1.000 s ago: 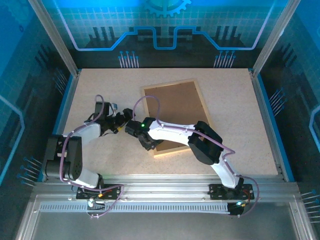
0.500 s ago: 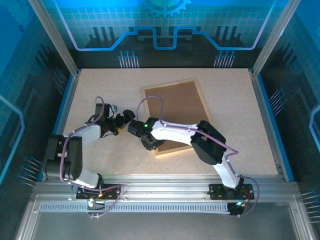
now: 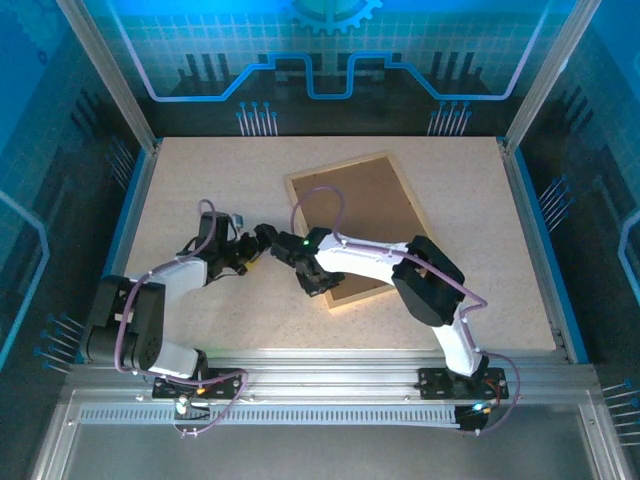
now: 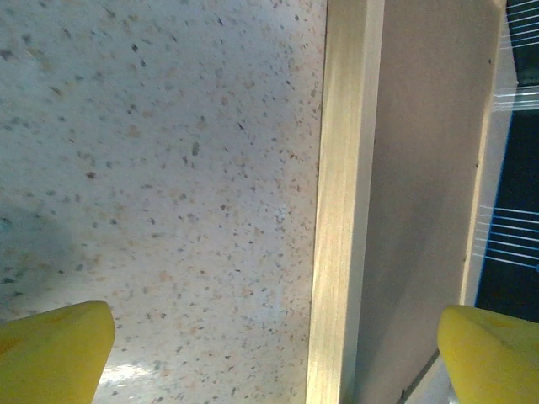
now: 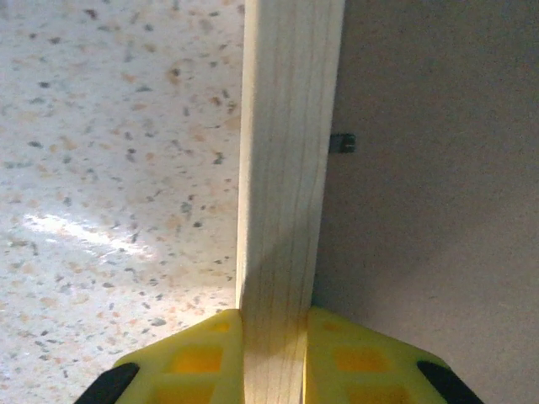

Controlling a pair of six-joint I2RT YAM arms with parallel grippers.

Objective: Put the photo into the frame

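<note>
Frame (image 3: 338, 166) lies flat on worktop (image 3: 200, 180), about mid-worktop and a bit to the right, turned at an angle, back side up w/ brown backing board (image 3: 355, 215) filling it.

R pincer (image 3: 316, 287) is at the frame's left rail, nr the near-left corner. Wrist view: R pincer (image 5: 274, 345) is clamped on the pale wood rail (image 5: 286, 168), one yellow pad tight against each side; worktop on one side, board (image 5: 438, 210) on the other. Small dark metal tab (image 5: 341, 143) sits on the board just beside the rail.

L pincer (image 3: 262, 240) is just left of the same rail, close to the R one. L pincer (image 4: 278, 353) is spread wide, nothing gripped. One yellow tip (image 4: 50, 349) is over bare worktop (image 4: 168, 168), the other over the board's far edge, w/ the rail (image 4: 345, 210) running between them, no contact seen.
</note>
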